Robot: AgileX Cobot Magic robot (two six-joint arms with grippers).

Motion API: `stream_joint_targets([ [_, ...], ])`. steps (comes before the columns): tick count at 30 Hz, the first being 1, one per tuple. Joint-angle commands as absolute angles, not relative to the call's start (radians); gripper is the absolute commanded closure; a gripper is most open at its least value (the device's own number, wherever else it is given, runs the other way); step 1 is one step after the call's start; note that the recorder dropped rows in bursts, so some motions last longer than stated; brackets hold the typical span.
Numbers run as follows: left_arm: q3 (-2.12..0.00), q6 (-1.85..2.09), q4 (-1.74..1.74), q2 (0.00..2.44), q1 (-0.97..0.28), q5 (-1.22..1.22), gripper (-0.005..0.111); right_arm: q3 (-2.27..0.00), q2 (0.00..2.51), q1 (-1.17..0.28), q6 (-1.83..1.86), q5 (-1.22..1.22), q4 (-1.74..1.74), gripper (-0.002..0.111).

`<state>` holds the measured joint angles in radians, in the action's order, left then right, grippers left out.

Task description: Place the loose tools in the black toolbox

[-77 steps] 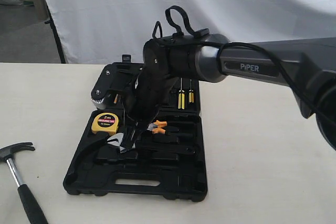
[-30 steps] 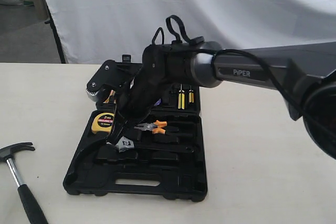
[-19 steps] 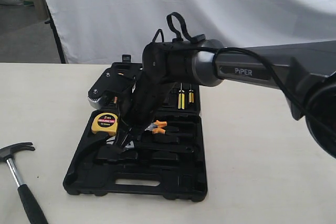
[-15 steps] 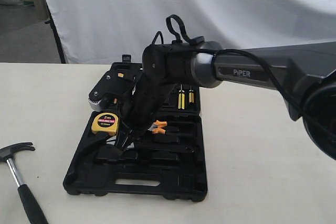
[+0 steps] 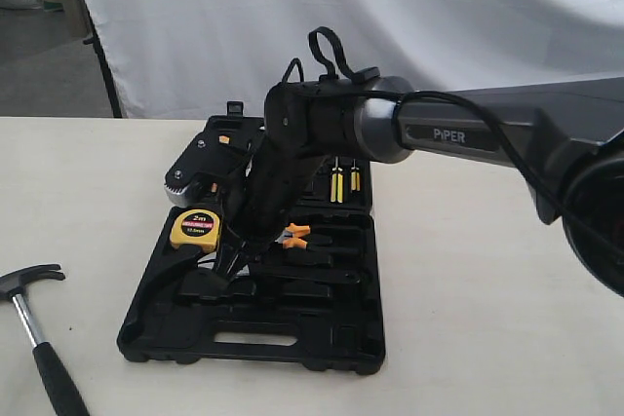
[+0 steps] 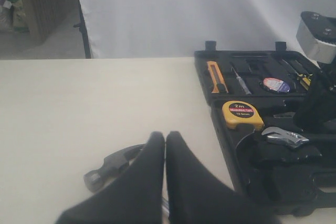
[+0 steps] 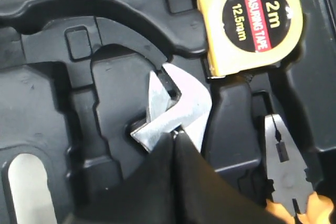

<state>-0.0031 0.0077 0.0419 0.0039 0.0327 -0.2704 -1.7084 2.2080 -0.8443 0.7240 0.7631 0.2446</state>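
Your right gripper reaches down into the near half of the black toolbox. Its jaws are pressed tight together with nothing visibly between them, the tips resting over the wrench. The wrench's silver head lies inside the toolbox beside the yellow tape measure and the orange-handled pliers. Its handle is hidden under the gripper, so you cannot tell whether it is fully seated in its recess.

The tape roll sits in the far half of the toolbox, near the screwdrivers. That reads as two of the three loose tools home.

The hammer is the one left. It lies on the bench outside the toolbox, off its left side in the exterior view and well apart from it. Your left gripper hangs over the bench close to the hammer, on that same side of the toolbox, jaws closed together and empty.

By the look of it, what remains is a last press on the wrench if it needs one. Then the hammer goes into the long curved recess in the toolbox's near half.
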Motion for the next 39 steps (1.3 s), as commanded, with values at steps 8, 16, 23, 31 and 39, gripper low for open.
stream_joint_targets([
  [8,0.000,0.000,0.037,0.000,0.024,-0.269,0.106,-1.708,2.207,-0.841,0.725,0.768,0.266,0.109],
  [16,0.000,0.000,0.037,0.000,0.024,-0.269,0.106,-1.708,2.279,-0.841,0.728,0.753,0.285,0.109],
  [23,0.000,0.000,0.037,0.000,0.024,-0.269,0.106,-1.708,2.301,-0.843,0.728,0.717,0.287,0.109],
  [31,0.000,0.000,0.037,0.000,0.024,-0.269,0.106,-1.708,2.276,-0.845,0.728,0.715,0.287,0.109],
  [39,0.000,0.000,0.037,0.000,0.024,-0.269,0.106,-1.708,2.216,-0.842,0.728,0.759,0.268,0.109],
])
